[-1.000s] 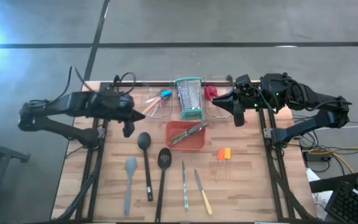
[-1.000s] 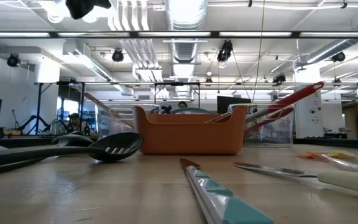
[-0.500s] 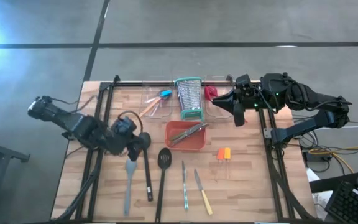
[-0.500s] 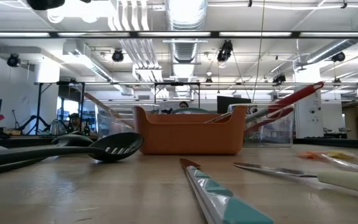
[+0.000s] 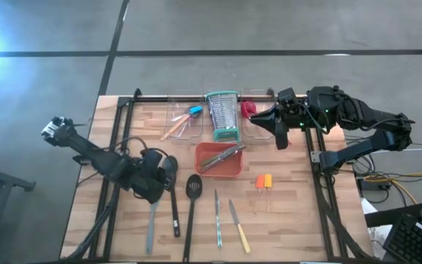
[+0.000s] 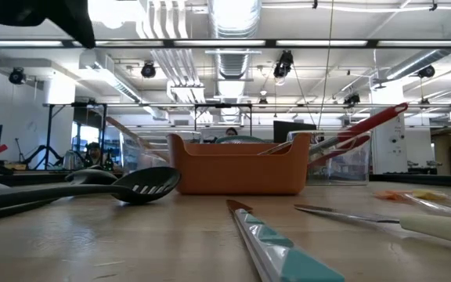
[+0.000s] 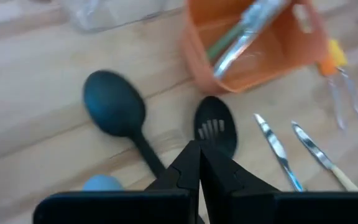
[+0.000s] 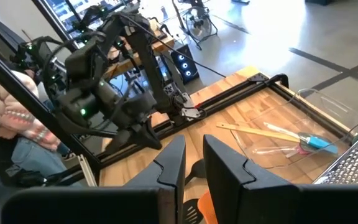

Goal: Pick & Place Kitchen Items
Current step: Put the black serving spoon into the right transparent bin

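Several slim utensils lay on my bench (image 5: 291,220) in a loose row, nearly all with their long axes running from the front edge toward the back. A grey spatula (image 5: 152,213) lay with its blade toward the back and its handle toward the front. Just beside it was a black spoon (image 5: 171,192), bowl toward the back, handle reaching toward the front. Next came the black slotted turner (image 5: 192,209), head toward the back, its handle leaning slightly leftward at the front. Two small knives (image 5: 228,222) lay near it on the right, one straight, the other angled a little to the right at the front end. Two short orange-handled tools (image 5: 264,181) sat farther right.

My left tool (image 5: 154,192) hung low over the bench above the top of the grey spatula, just beside the black spoon's bowl; its fingers (image 7: 194,169) were pressed together and held nothing. My right tool (image 5: 280,139) waited at the back right of the bench, fingers (image 8: 173,163) a narrow gap apart and empty.

An orange tray (image 5: 239,170) in the middle held metal tools lying diagonally. Behind it stood a steel grater (image 5: 223,116), flanked by clear bins (image 5: 189,130); the left bin held long-handled tools lying crosswise.
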